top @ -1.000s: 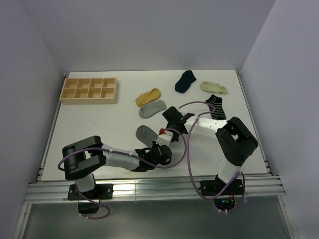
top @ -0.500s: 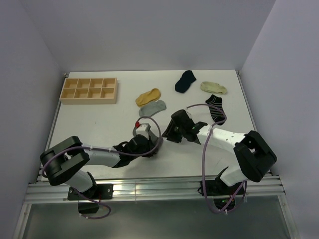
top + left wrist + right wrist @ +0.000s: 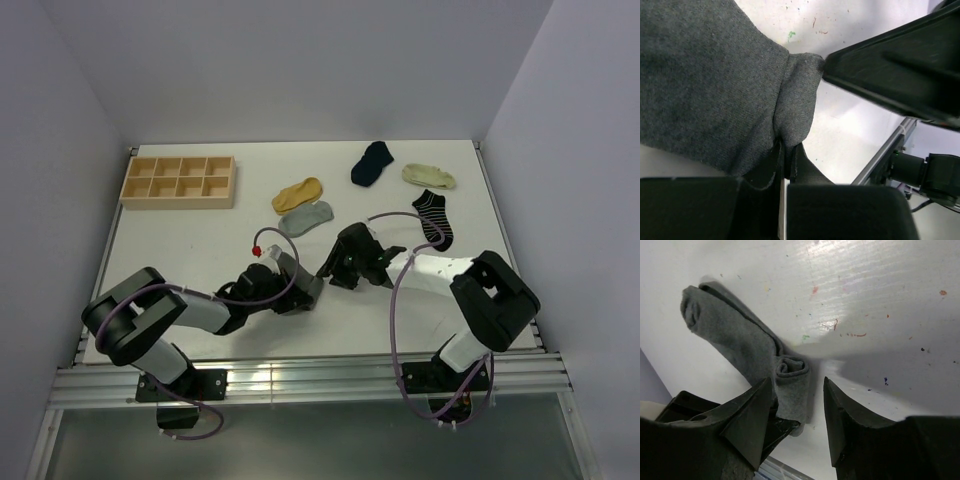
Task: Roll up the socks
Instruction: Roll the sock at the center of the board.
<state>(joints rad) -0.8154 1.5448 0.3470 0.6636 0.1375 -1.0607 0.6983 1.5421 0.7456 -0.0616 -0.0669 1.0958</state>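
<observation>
Centre of top view: left hand (image 3: 785, 152) pinches the dark grey sock (image 3: 715, 85); right hand (image 3: 796, 390) open beside its bunched end.

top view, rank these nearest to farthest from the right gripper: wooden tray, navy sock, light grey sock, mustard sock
From the right gripper:
1. light grey sock, just behind it, slightly left
2. mustard sock, farther back, right beside the light grey one
3. navy sock, near the far edge, off to the right
4. wooden tray, far-left corner
</observation>
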